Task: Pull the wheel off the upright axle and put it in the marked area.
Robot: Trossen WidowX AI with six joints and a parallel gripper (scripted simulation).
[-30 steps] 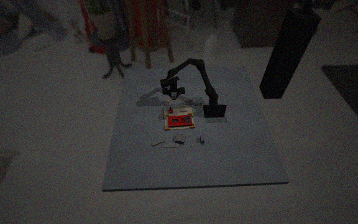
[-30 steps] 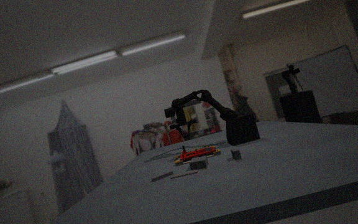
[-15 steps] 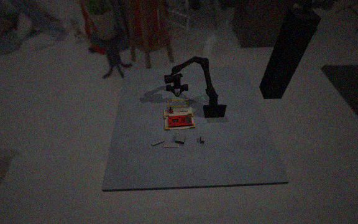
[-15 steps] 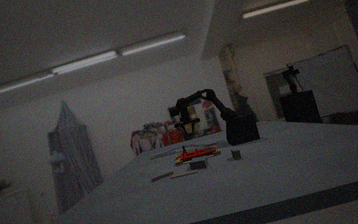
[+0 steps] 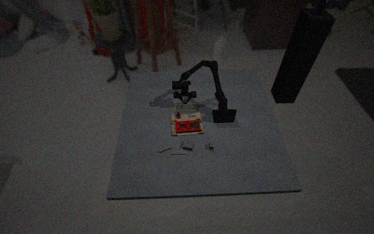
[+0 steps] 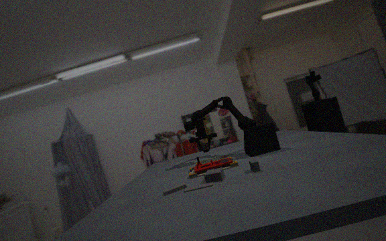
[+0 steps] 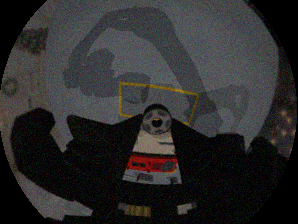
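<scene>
One arm, one wheel, and I'd call it over halfway. From the top view, the gripper (image 5: 184, 101) (image 6: 206, 150) (image 7: 156, 119) is up in the air around the far edge of the yellow marked area (image 5: 196, 104) (image 7: 159, 87), with the red and cream board (image 5: 187, 126) (image 6: 213, 165) (image 7: 152, 163) on the near side of it. The little upright axle (image 5: 178, 114) (image 6: 198, 160) stands on that board with no wheel on it, so the pulling-off part looks done. Arm's bent in a high arch from its base (image 5: 224, 116) (image 6: 262, 140), forearm sloping down and the hand pointing at the table (image 5: 203, 169) (image 6: 280, 181) (image 7: 220, 40).

Exterior view backs that up: fingertips clearly above the tabletop, elbow up high, hand hanging pretty much straight down. Too dark to make out the wheel there, tbh.

Wrist view is the good one. Fingers are closed on the wheel (image 7: 163, 128), gripping it from both sides, hub hole facing the camera. The yellow outline shows just past it. Still left: line up over the outline, lower it, open up, back off clear. I'd check the whole wheel is inside before letting go.
</scene>
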